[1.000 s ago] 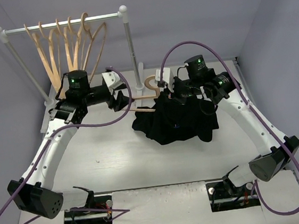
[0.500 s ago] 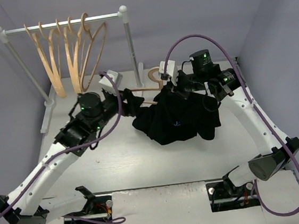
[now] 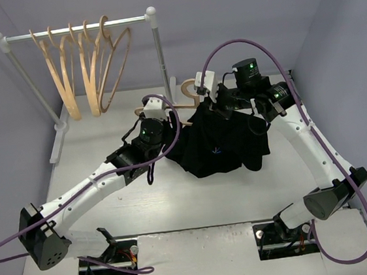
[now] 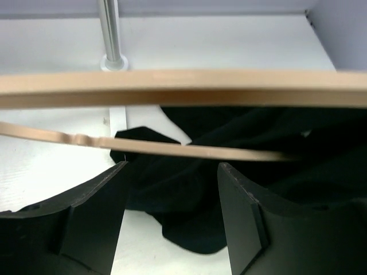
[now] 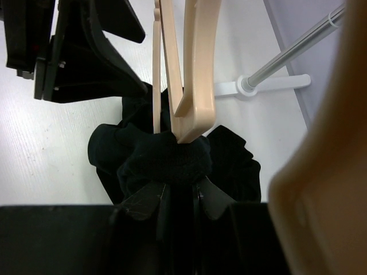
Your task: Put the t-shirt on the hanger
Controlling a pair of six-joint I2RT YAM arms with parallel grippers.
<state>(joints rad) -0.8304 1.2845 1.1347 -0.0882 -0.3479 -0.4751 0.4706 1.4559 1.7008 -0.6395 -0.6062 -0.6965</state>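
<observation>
Tabletop (image 3: pixel 203 198): left pincer (image 4: pixel 172 169) now nearer hanger (image 4: pixel 183 89).

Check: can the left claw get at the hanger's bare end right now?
Probably yes: the left claw is open, the hanger crosses just ahead of its fingers with nothing between, and the t-shirt bunches farther along.

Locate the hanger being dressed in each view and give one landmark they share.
Top external: the hanger sits centre-back, its right end hidden by the black t-shirt.
Left wrist: the hanger crosses the whole frame as two tan bars.
Right wrist: the hanger drops from top centre into bunched fabric.
Shared landmark: the t-shirt, in all three views.
</observation>
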